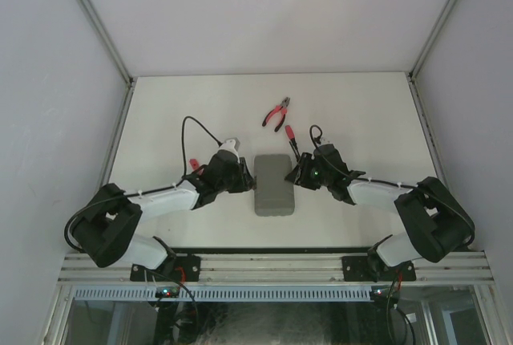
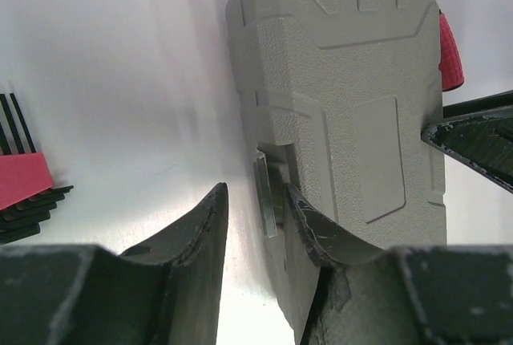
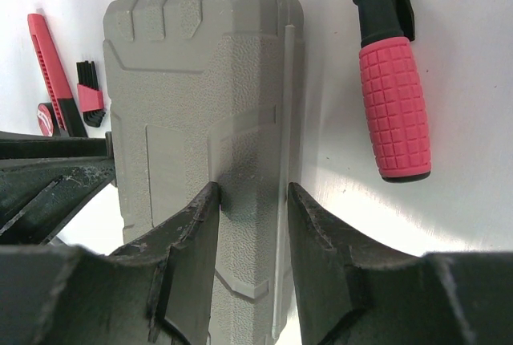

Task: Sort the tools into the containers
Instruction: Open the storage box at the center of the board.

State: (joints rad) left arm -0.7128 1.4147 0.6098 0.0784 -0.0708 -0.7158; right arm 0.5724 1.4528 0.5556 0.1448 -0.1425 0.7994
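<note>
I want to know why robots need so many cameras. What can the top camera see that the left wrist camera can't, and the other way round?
Only the top camera shows the red-handled pliers lying farther back, and the whole left arm and right arm. Only the left wrist camera shows the small pale latch on the case's side, between the fingers of the left gripper. Both show the closed grey plastic tool case, a red screwdriver handle beside it, and the right gripper at its other side.
</note>
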